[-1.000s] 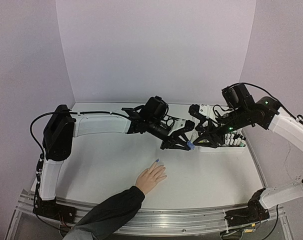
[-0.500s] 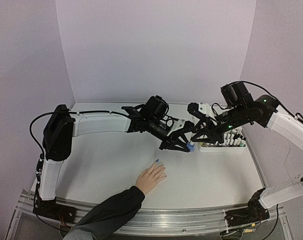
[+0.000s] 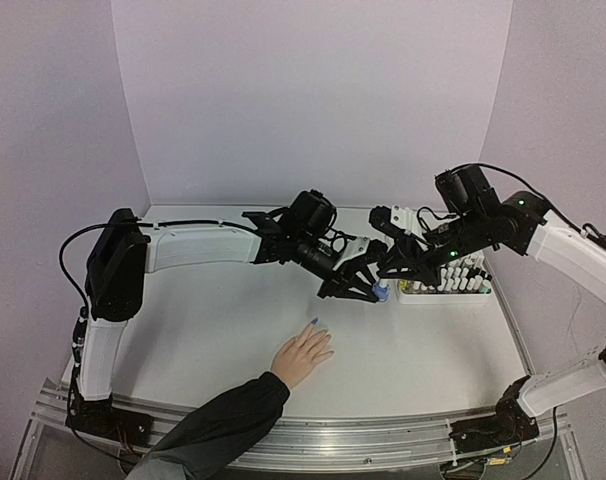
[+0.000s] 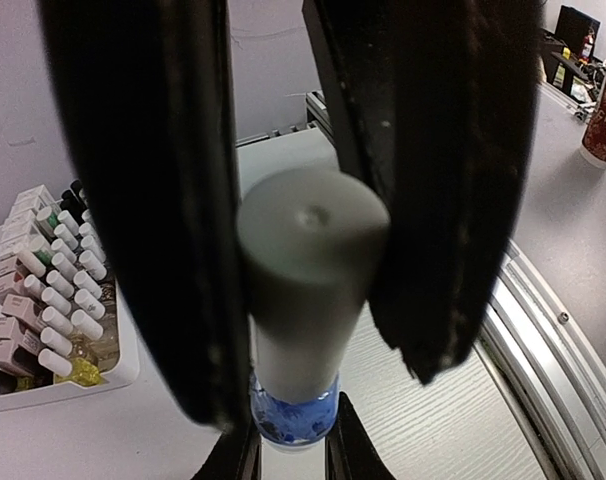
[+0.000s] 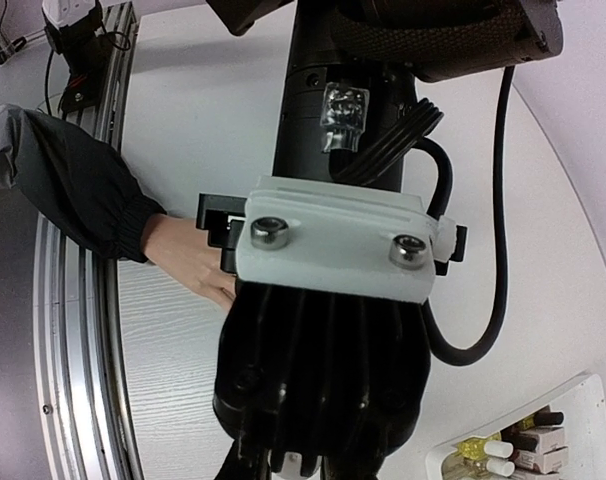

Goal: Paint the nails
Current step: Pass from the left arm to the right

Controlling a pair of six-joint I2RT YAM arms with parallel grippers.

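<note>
A light-skinned hand (image 3: 303, 356) in a dark sleeve lies flat on the table, one fingertip nail (image 3: 313, 322) painted blue; its other nails are too small to make out. Beyond it my left gripper (image 3: 368, 290) is shut on a small blue polish bottle (image 3: 381, 292), gripping the glass (image 4: 293, 410) low down. My right gripper (image 3: 386, 270) reaches in from the right and is shut on the bottle's pale cap (image 4: 313, 250), its black fingers (image 4: 153, 200) pressing either side. In the right wrist view the hand (image 5: 183, 260) shows partly behind the left gripper's body.
A white tray (image 3: 445, 287) packed with several polish bottles stands at the right, just behind my right gripper, and shows in the wrist views (image 4: 43, 300) (image 5: 528, 440). A metal rail (image 3: 333, 440) runs along the table's near edge. Pale walls enclose the back and sides.
My right gripper has moved left onto the bottle and shut on its cap. The left gripper, the bottle and the hand have stayed where they were.
</note>
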